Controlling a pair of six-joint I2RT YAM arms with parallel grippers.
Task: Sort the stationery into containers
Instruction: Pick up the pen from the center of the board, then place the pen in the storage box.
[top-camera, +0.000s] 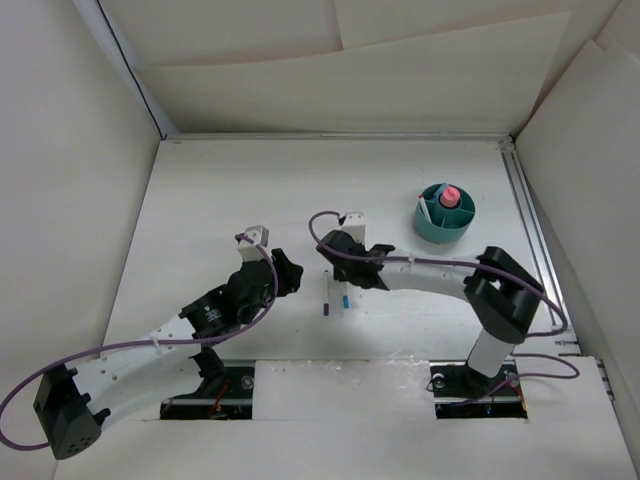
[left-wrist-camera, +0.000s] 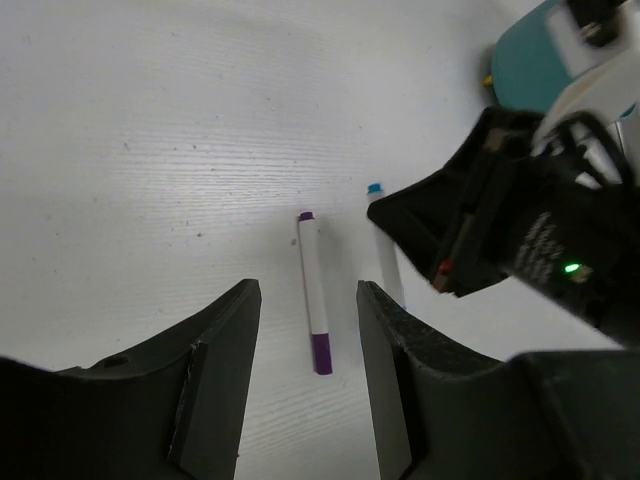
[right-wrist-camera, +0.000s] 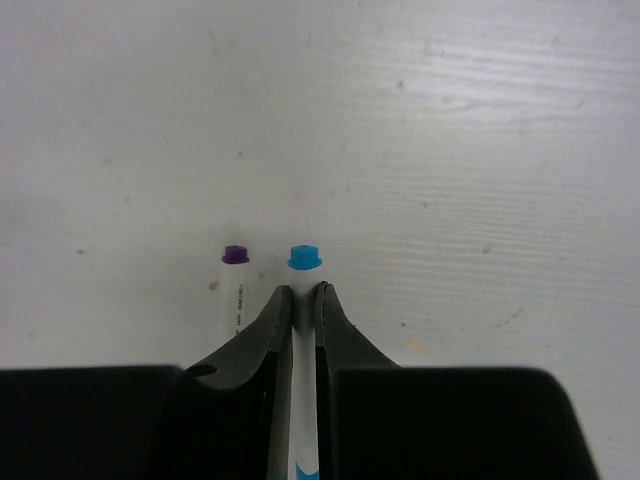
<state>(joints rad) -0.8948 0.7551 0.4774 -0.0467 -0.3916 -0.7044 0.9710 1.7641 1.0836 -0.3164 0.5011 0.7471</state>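
Two of our grippers are working low over the table (top-camera: 200, 220); we are holding the left gripper (left-wrist-camera: 305, 300) with jaws apart and empty, hanging near the purple-tipped pen (left-wrist-camera: 314, 300); we are pinching the blue-tipped pen (right-wrist-camera: 305, 258) with the right gripper (right-wrist-camera: 303, 292), fingers closed on its white shaft, the pen lying just beside the purple one; farther right, well apart, the teal cup (top-camera: 430, 232) is holding a pink-capped marker (top-camera: 451, 195) upright.
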